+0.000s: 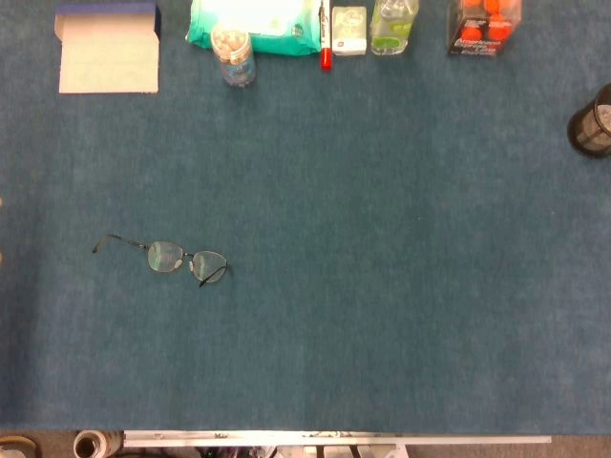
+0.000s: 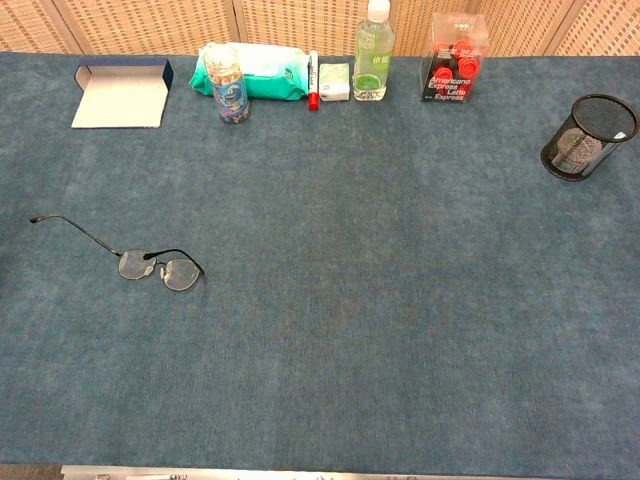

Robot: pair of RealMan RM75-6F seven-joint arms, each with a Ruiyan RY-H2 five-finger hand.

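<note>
Head and chest views of the blue felt table [image 1: 382,315]. Neither the left nor the right hand appears in either view, so whether they are open, closed or holding anything cannot be told.

Left half: wire-framed eyeglasses [image 1: 172,257] lie lenses-down on the felt, well apart from everything else. One temple is unfolded and runs out to the left; the other is folded in at the right lens. Their long axis therefore lies nearly left to right, tilted slightly, with the lenses at the right-hand end. Lying well left of the table's centre line, the glasses are judged to fall on the left arm's side.

Far edge, left to right: an open blue-and-white box [image 1: 107,48], a small printed canister [image 1: 235,55], a teal pack of wet wipes [image 1: 256,24], a red-capped marker [image 1: 325,40], a small green-and-white packet [image 1: 348,31], a clear drink bottle [image 1: 393,27], and a boxed set of red-capped coffee pods [image 1: 485,27].

Right edge: a black mesh pen cup [image 2: 588,136], upright.
</note>
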